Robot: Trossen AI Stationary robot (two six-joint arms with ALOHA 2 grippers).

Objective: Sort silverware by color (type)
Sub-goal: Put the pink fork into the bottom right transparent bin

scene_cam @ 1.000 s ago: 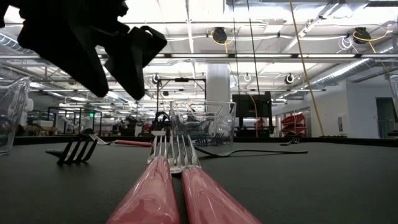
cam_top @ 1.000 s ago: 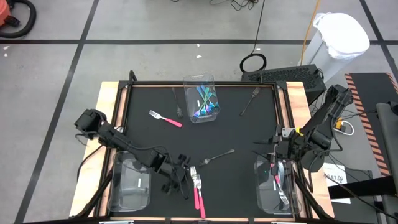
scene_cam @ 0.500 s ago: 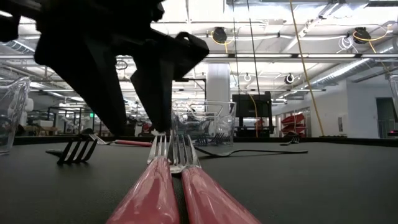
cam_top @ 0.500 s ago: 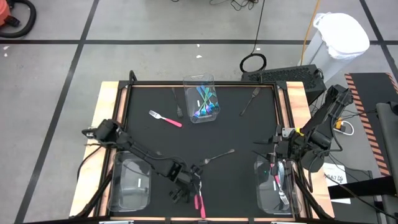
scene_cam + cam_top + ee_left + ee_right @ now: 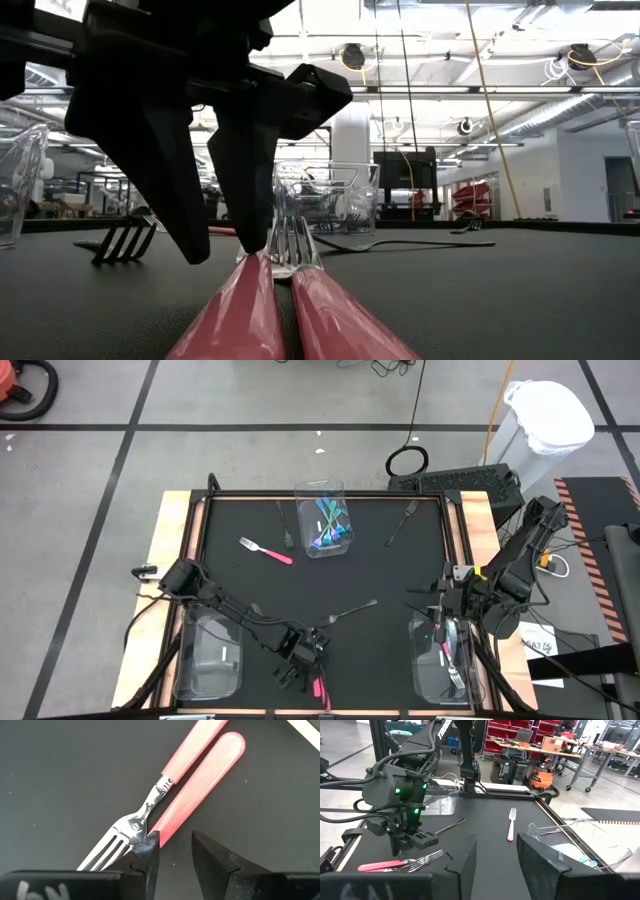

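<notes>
Moved since earlier: the left gripper has come across from beside the left bin to the two pink-handled forks at the near edge of the tabletop, and has come down onto them; the right arm has not shifted.

Step in hand: picking one pink fork of the touching pair, by my reading.

Doing it well: the forks lie side by side, so the fingers should straddle one handle only, near its neck, close squarely, and lift straight up so the neighbour is not dragged along.

Left fingers: partly open and narrowing; in the left wrist view one fingertip touches the neck of the fork with its tines showing, while the other pink handle runs into the gap. Nothing is clamped yet, as far as I can see.

Right gripper: waits above the right bin, fingers partly apart, holding nothing.

Other silverware: one pink fork far left, teal pieces in the far bin, dark forks mid-tabletop.
</notes>
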